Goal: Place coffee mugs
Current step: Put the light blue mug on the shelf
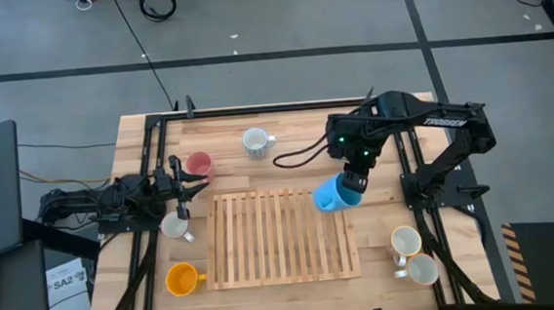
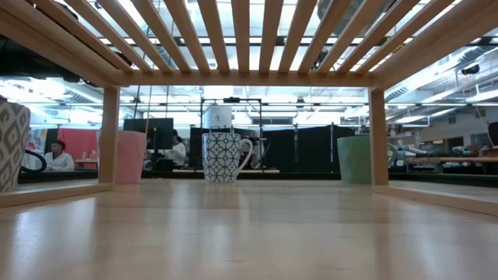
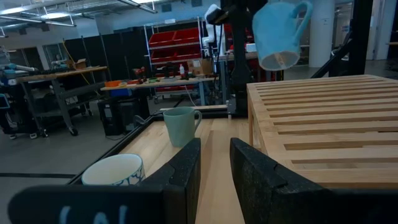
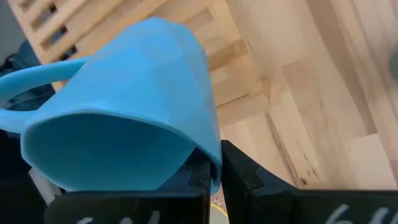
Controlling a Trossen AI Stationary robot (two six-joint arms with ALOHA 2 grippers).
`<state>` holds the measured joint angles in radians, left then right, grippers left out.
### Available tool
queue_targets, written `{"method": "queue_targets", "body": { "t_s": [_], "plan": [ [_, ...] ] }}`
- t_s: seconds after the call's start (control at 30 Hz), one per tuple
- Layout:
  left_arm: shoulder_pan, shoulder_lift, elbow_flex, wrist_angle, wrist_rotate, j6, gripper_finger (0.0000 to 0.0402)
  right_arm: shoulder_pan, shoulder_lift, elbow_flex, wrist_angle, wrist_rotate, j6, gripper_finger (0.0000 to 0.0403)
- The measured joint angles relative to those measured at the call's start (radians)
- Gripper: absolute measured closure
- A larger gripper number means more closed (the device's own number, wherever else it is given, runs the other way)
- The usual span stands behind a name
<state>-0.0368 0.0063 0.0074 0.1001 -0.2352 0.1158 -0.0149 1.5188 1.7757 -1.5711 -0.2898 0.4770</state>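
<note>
Bright, even overhead light; soft, faint shadows.

A slatted wooden rack (image 1: 283, 238) stood on the light wooden desk (image 1: 285, 125), near its middle. Black cables (image 1: 154, 2) lay on the grey floor (image 1: 277, 18) beyond it. In the room behind, a seated person (image 2: 56, 154) and red storage bins (image 3: 177, 45) showed.

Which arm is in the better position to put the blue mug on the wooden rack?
Right. The right gripper holds the blue mug above the wooden rack; the left gripper is empty.
</note>
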Motion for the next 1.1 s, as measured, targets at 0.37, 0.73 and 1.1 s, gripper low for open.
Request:
{"method": "queue_targets", "body": {
  "t_s": [0.37, 0.73, 1.1],
  "plan": [
    [0.000, 0.000, 0.000, 0.000, 0.000, 0.000, 0.0308, 0.000, 0.001, -0.070, 0.000, 0.023, -0.006, 0.0380],
    [0.000, 0.000, 0.000, 0.000, 0.000, 0.000, 0.0308, 0.000, 0.001, -0.070, 0.000, 0.035, -0.008, 0.0380],
    [0.000, 0.000, 0.000, 0.000, 0.000, 0.000, 0.0308, 0.000, 0.001, -0.070, 0.000, 0.035, -0.008, 0.0380]
  ]
}}
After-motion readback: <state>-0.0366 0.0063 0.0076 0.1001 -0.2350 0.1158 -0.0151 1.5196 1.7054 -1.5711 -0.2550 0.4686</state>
